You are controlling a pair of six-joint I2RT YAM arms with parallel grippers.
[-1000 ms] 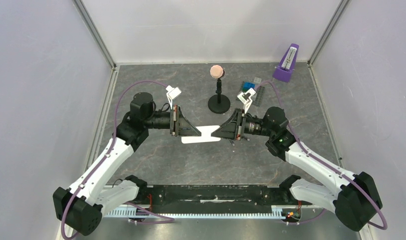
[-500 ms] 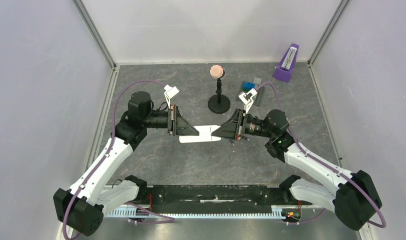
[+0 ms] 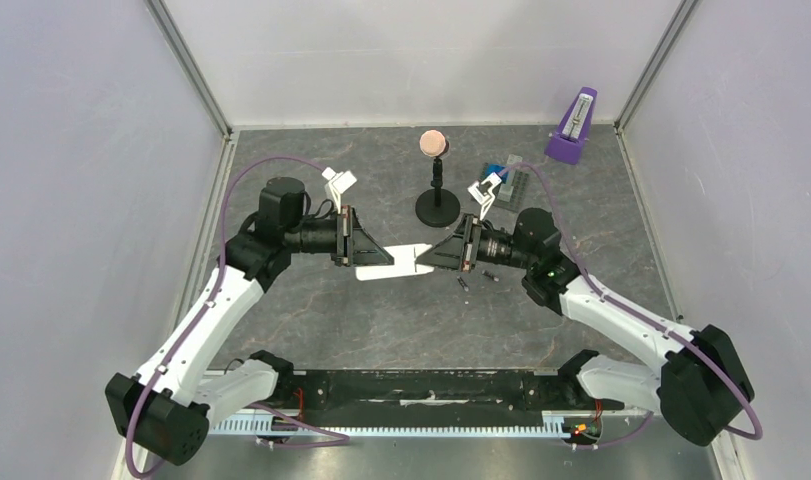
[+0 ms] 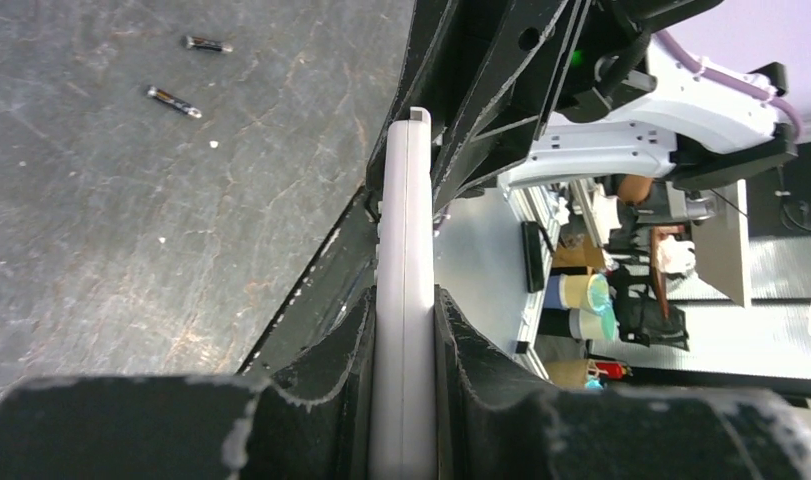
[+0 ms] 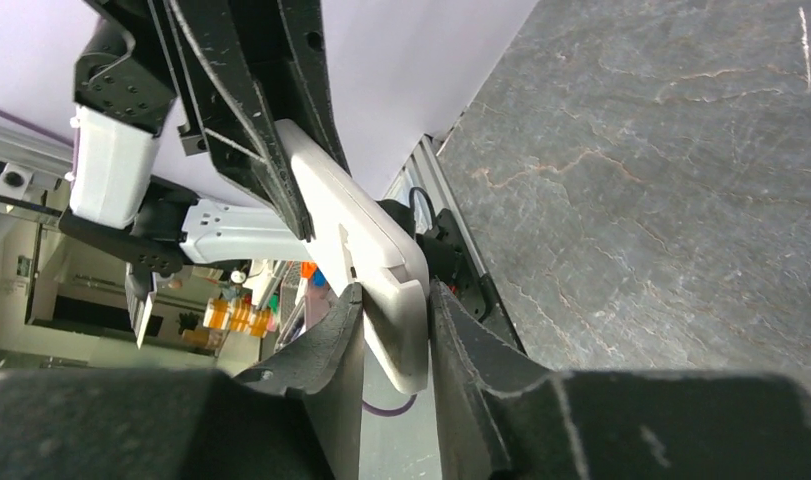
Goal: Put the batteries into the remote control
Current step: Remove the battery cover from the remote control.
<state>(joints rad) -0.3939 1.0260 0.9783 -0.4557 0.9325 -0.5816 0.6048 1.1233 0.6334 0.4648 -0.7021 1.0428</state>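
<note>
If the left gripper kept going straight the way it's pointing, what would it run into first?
The right gripper. The left gripper grips one end of the remote control and points along it; the right one clamps the far end head-on, so they would likely collide.

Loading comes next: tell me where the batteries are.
In the top view the batteries lie on the table right of centre, beside the right gripper.

The remote control (image 4: 403, 300) is smooth white plastic with a soft, nearly matt sheen. The black fingers (image 5: 326, 345) look like coarse plastic with rough, frayed edges. The tabletop (image 4: 131, 220) is a matt grey stone-like sheet, veined and scuffed, while the batteries (image 4: 175, 101) are dark with shiny metal ends.
</note>
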